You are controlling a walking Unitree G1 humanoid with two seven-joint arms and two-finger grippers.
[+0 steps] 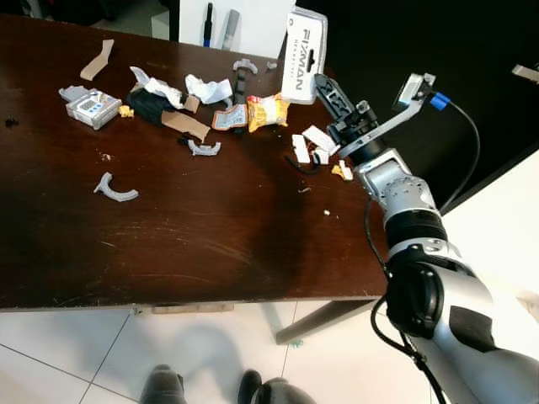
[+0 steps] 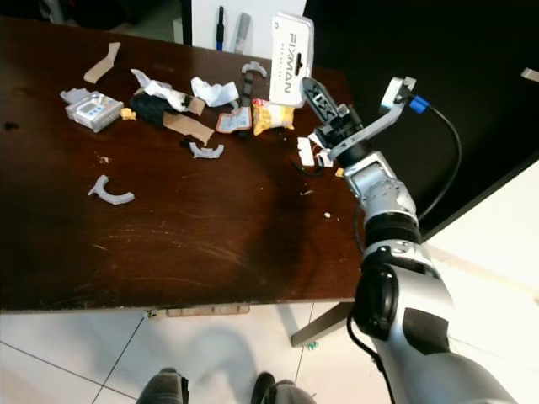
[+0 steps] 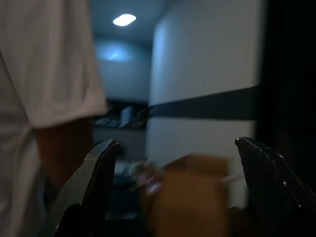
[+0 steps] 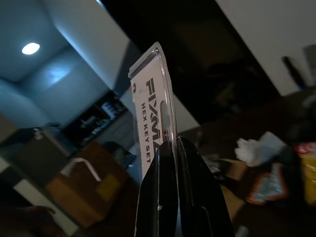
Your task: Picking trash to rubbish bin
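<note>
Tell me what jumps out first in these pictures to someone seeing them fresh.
The right gripper holds a white hex key package pinched upright above the far right part of the dark wooden table. To its left, along the far edge, lies a scatter of trash: crumpled paper, cardboard scraps and an orange snack wrapper.

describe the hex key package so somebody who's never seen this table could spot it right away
Start at the dark wooden table and follow its far right side to the silver right arm. The right gripper pinches a flat white hex key package, lifted clear of the litter. Unlike the crumpled wrappers and grey scraps lying flat, it stands upright and carries bold lettering.
</note>
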